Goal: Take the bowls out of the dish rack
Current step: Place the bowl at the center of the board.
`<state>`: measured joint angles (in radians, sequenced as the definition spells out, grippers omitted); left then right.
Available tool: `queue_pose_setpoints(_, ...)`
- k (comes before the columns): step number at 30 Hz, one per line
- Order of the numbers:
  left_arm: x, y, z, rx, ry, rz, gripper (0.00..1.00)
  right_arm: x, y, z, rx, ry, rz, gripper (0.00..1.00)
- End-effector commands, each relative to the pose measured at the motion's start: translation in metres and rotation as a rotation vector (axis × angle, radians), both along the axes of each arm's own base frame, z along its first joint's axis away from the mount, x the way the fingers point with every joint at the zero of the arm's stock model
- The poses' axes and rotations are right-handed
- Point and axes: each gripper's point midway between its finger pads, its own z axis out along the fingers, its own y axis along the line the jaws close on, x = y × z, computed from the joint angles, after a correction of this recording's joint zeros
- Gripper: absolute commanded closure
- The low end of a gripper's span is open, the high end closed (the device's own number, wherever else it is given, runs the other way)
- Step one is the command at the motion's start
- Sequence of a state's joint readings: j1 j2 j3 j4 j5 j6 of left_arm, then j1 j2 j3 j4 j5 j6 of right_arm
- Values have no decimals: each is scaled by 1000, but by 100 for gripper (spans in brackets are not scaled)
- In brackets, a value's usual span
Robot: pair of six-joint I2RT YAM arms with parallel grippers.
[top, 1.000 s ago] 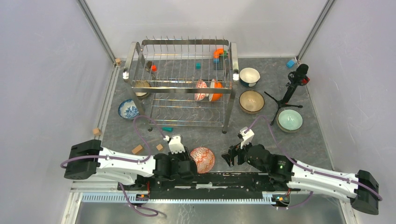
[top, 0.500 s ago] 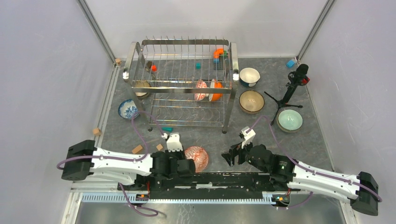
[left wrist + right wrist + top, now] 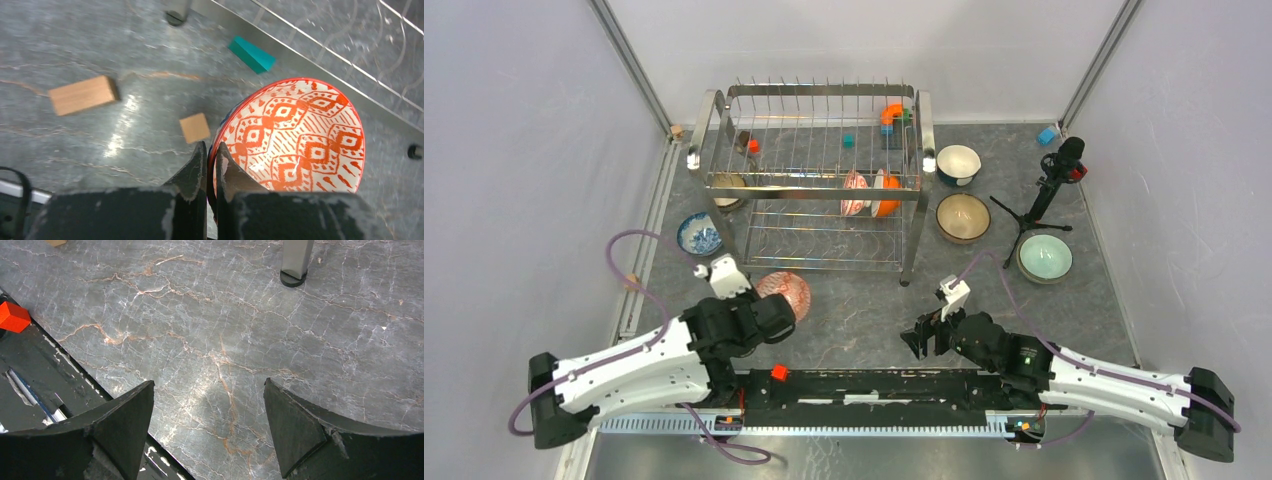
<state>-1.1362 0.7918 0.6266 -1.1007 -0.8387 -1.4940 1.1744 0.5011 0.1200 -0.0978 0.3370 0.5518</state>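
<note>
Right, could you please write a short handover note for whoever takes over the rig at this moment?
Left gripper: shut on the rim of the red-patterned bowl, in front of the dish rack, near its left end.
Right gripper: open, empty, over bare table.
Done, on the table: blue-patterned bowl left of the rack; teal-and-white bowl, brown bowl and pale green bowl to its right.
In the rack: orange bowl and pale bowl side by side; another bowl is on the table by the left end.
Left: set the red one down, then unload the two in the rack.
</note>
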Motion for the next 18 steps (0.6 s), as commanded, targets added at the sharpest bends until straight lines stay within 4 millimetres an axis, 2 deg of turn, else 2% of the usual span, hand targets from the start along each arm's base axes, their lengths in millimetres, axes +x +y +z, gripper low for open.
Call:
queue_pose_setpoints(1, 9, 43, 28, 61, -80, 123, 98, 3, 8, 11, 38, -32, 16, 14)
queue_pose_setpoints(5, 7, 73, 42, 97, -115, 229, 98, 2, 11, 12, 39, -36, 29, 14)
queue_pose_setpoints(10, 9, 99, 58, 140, -153, 326, 98, 1, 13, 15, 47, -43, 44, 14)
queue_pose_setpoints(14, 19, 105, 52, 157, -104, 364, 98, -1, 15, 16, 52, -40, 59, 14)
queue_pose_setpoints(18, 27, 122, 54, 129, -80, 454, 98, -2, 17, 21, 62, -46, 69, 14)
